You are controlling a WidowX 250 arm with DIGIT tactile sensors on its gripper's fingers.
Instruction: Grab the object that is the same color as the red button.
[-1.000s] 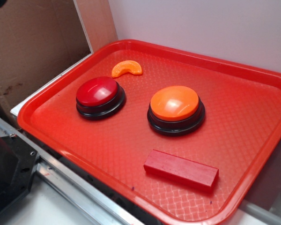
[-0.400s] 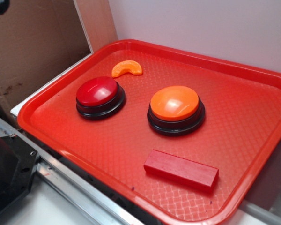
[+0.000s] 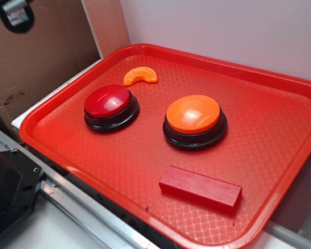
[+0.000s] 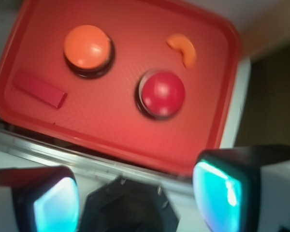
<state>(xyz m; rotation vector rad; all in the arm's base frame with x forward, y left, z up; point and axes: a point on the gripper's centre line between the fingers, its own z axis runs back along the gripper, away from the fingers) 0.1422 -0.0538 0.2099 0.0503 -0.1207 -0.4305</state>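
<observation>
Starting from the left in your exterior view, the gripper (image 3: 13, 13) is just poking in at the top corner, high up and well away from everything. The wrist view shows its two fingers (image 4: 217, 191) spread wide with nothing between them. Moving right, you've got the red tray (image 3: 280, 135), with the red button (image 3: 108, 101) on its left side and a small orange crescent (image 3: 140, 75) just behind it. Next over is the orange button (image 3: 193, 114), about mid-tray. The red block (image 3: 200, 188) you're after lies flat near the tray's front edge, just in front of the orange button, not touching it.
</observation>
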